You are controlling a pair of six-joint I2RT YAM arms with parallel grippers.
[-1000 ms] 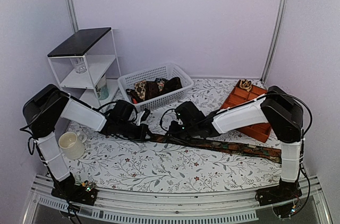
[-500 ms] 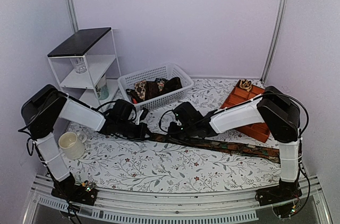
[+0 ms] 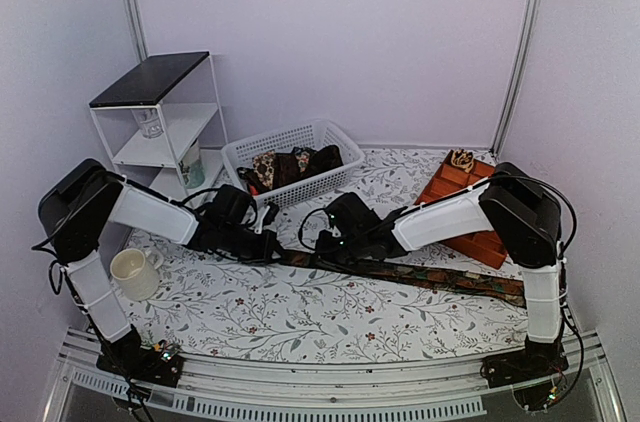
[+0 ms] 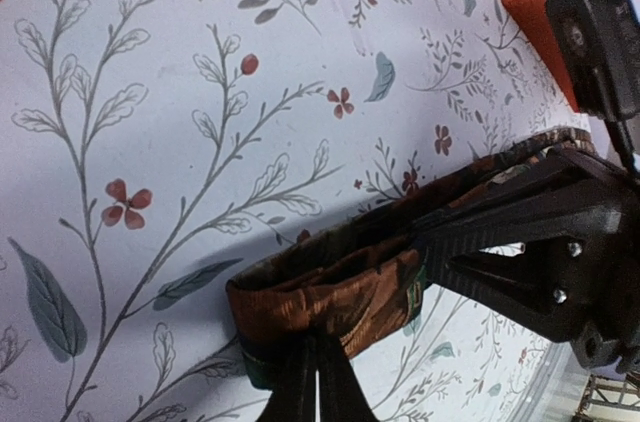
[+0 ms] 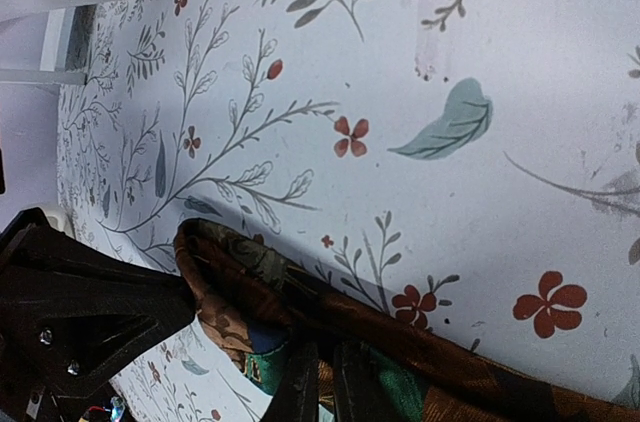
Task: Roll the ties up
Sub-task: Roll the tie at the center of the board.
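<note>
The tie [image 3: 420, 275] lies flat on the flowered table [image 3: 300, 317], a long rust-and-green strip running from the middle out toward four o'clock in the top view. Both arms reach in low, elbows folded and forearms nearly level, and they meet nose to nose at the tie's inner end. The left gripper [image 3: 270, 245] comes in from nine o'clock, the right gripper [image 3: 322, 247] from three o'clock, just beside it.

In the left wrist view the fingers [image 4: 295, 392] are pinched shut on the folded-over end of the tie. A small loop of fabric bulges at twelve o'clock of the tips, and the right gripper's black body sits on the strip at three o'clock. In the right wrist view the jaws are also closed on the fabric, with the fold curling off toward eleven o'clock.

More ties [image 3: 290, 164] are heaped in the white basket [image 3: 310, 187] at twelve o'clock on the table. An orange tray [image 3: 455, 182] sits at two and a mug [image 3: 132, 274] at eight.
</note>
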